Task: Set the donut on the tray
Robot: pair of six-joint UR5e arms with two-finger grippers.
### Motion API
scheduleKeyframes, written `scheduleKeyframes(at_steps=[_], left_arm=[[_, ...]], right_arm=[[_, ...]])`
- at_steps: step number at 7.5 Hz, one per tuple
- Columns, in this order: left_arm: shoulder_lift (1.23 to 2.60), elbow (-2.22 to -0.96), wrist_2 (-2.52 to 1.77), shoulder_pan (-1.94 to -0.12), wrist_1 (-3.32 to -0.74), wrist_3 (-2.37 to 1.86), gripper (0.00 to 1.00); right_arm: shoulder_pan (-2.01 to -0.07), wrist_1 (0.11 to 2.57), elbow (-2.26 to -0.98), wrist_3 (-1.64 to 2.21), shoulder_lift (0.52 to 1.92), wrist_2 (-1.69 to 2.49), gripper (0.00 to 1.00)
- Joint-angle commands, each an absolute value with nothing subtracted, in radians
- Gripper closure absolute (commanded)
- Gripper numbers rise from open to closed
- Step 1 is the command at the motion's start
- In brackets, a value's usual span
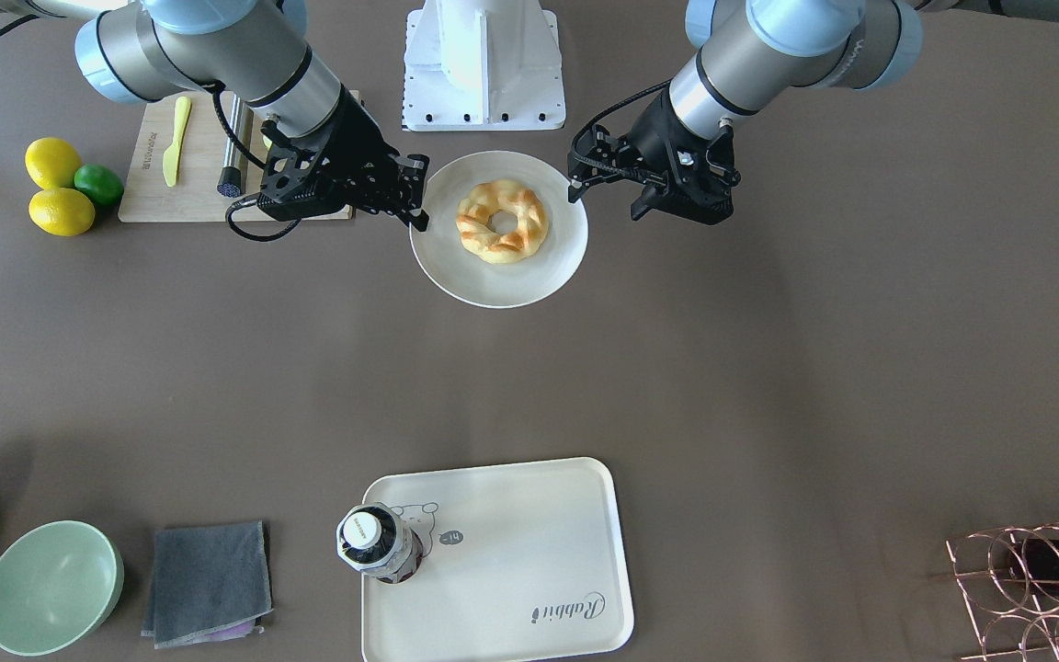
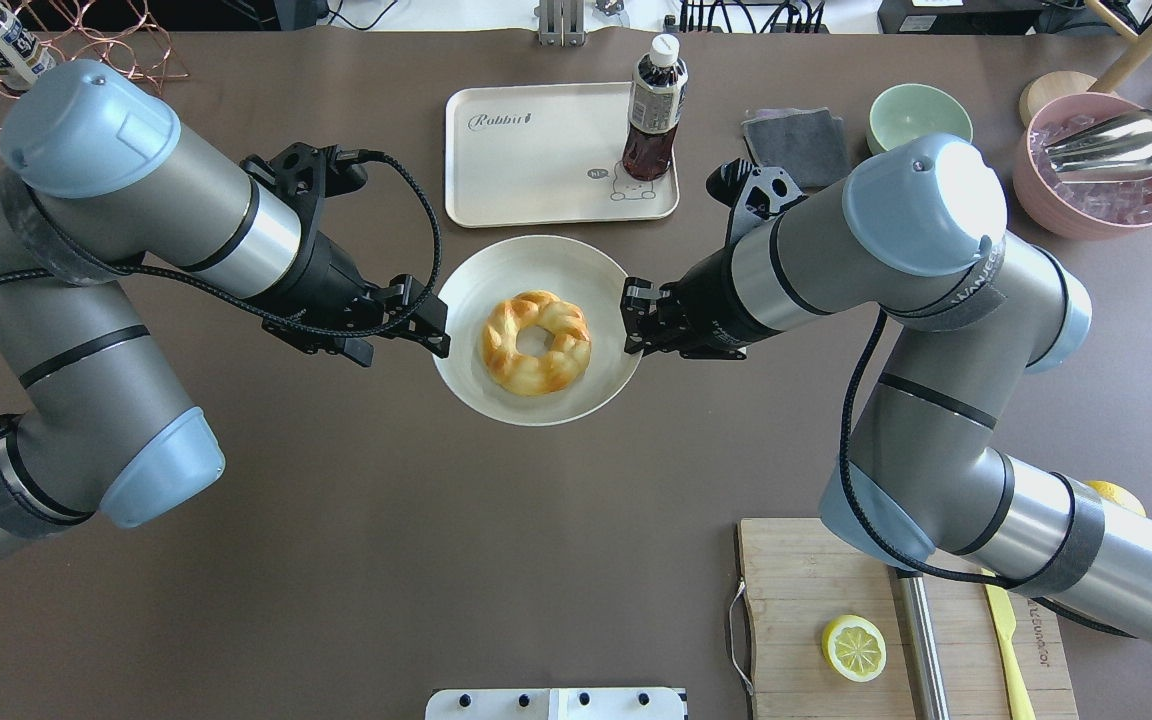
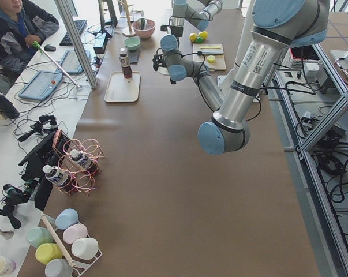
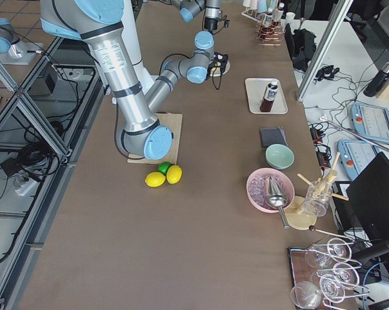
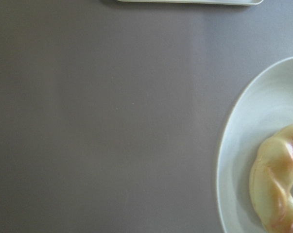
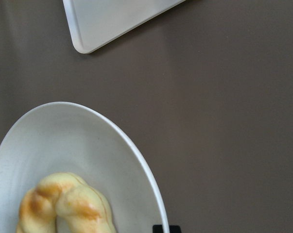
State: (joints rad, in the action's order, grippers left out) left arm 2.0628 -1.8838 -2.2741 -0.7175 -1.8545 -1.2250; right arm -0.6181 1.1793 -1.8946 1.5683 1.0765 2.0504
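Donut [image 2: 536, 343]: golden-brown twisted ring, lying at the middle of a round white plate [image 2: 536, 262] held above the brown counter [image 2: 536, 530], not on the tray. Tray [image 2: 536, 170]: cream-white, rounded corners, sitting just beyond the plate on the side away from the robot, apart from it. A dark-filled bottle [image 2: 653, 120] is standing upright on the tray at the corner with the bear drawing; the rest of the tray surface is showing bare. Left gripper [image 2: 431, 318]: hanging at the plate's rim on the robot's left, fingers spread apart, holding nothing. Right gripper [image 2: 633, 318]: hanging at the opposite rim, fingers nearly shut, holding the plate. Both are pointing inward toward the donut without touching it. Grey cloth [image 2: 796, 135] and green bowl [image 2: 919, 115]: lying on the counter beside the tray, toward the robot's right. Wooden cutting board [image 2: 806, 600]: lying near the robot's base, carrying a lemon half [image 2: 854, 647].
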Motion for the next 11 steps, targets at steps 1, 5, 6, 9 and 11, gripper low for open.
scheduleKeyframes(at_steps=[1,5,6,9,11], left_arm=[[2.062,-1.881,-2.275,-0.716,-1.867,-1.235,0.42],[2.051,-1.890,-2.275,-0.716,-1.868,-1.235,1.00],[2.049,-1.890,-2.273,-0.716,-1.874,-1.235,1.00],[2.051,-1.884,-2.273,-0.729,-1.871,-1.250,1.00],[2.081,-1.800,-2.275,-0.805,-1.876,-1.346,1.00]], right_arm=[[-0.580,1.181,-1.907,1.589,1.071,2.004,1.00],[-0.572,1.216,-1.939,1.591,1.062,2.002,1.00],[-0.571,1.218,-1.942,1.595,1.060,2.002,1.00],[-0.600,1.227,-1.951,1.669,1.055,2.014,0.00],[-0.647,1.294,-2.006,1.666,1.092,2.067,0.00]])
